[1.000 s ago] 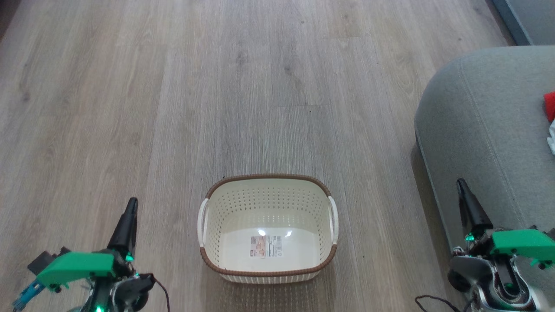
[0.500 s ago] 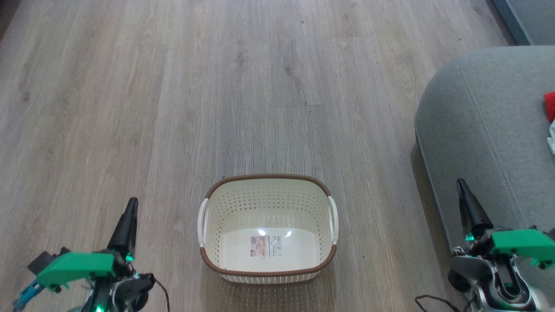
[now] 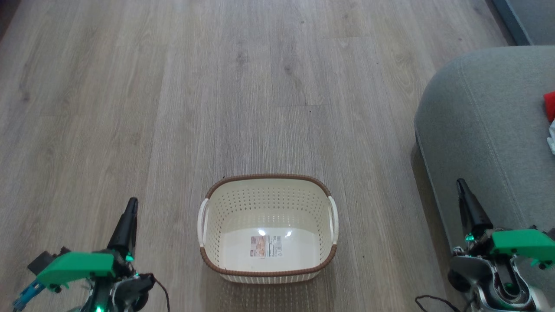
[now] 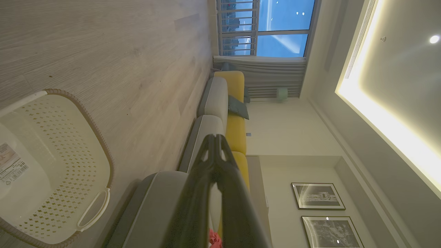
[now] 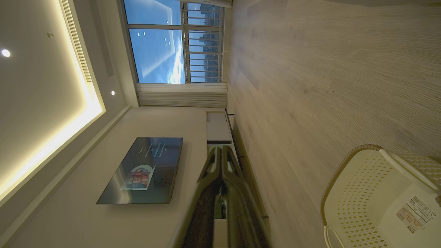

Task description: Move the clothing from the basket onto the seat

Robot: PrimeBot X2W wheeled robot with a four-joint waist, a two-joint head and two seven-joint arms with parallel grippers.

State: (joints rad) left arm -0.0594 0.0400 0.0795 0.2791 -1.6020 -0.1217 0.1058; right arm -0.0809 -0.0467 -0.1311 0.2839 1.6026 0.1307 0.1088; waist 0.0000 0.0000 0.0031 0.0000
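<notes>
**Basket** (image 3: 266, 203): cream-white plastic with perforated sides, a brown woven-look rim and a white handle on each side. It stands upright on the wood-grain floor (image 3: 260, 86), low in the middle of the head view, between the two grippers and touching neither. Its bare bottom shows, with a label sticker (image 3: 266, 246) on it.

**Seat** (image 3: 485, 130): grey upholstery with a rounded corner and stitched seams. It is at the right of the head view, apart from the basket, with a strip of floor between them.

**Clothing** (image 3: 550, 106): bright red fabric with a bit of white just below it. It lies on the seat at the right edge of the head view and is mostly cut off by the frame.

**Left gripper** (image 3: 132, 201): lower left, over the floor, beside the basket's left handle but apart from it. The dark fingers are pressed together at the tips and hold nothing.

**Right gripper** (image 3: 459, 182): lower right, in front of the seat's near edge. The fingers are closed against each other and empty.

**Room, wrist views**: a window (image 5: 172, 44) with blue sky, a wall television (image 5: 144, 168) and two framed pictures (image 4: 318, 196).
</notes>
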